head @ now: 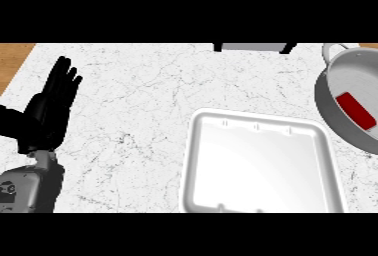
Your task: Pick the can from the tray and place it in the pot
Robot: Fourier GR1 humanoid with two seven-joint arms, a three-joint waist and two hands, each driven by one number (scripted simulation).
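Red cylindrical can (356,110) lay inside grey metal pot (322,95), white rectangular tray (193,165) beside it, black left hand (49,107) rested with fingers spread straight.

Glossy white plastic tray (260,165), brushed metal pot (336,75), veined marble counter (140,100), wood edge (11,60).

A black left hand (50,107) with slender fingers tops a grey forearm (33,185).

White marble counter (148,100), wooden strip (13,60) at its left edge
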